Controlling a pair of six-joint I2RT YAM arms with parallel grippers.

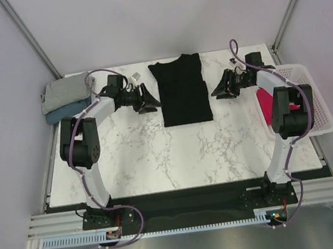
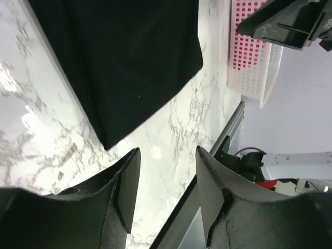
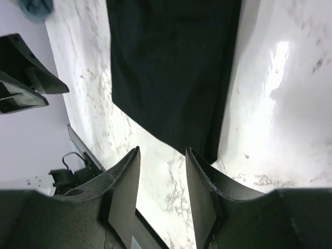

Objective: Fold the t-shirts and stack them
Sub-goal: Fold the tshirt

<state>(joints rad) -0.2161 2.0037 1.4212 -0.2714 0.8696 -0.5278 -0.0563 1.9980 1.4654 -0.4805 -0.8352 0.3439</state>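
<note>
Mid-table, black t-shirt [image 1: 182, 92] lies flat; left gripper [image 1: 153, 100] at its 9 o'clock, right gripper [image 1: 215, 91] at 3, jaws apart, empty, arms pointing inward.

I get bright, even overhead light up top; glare blooms on the marble table [image 3: 277, 57] at both wrists, and the black t-shirt [image 1: 180, 92] shows little detail.

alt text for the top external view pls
A black t-shirt lies folded lengthwise mid-table between the left gripper and right gripper, both open and empty. A grey shirt on a blue shirt sits far left; a white basket holding a pink-red shirt sits right.
</note>
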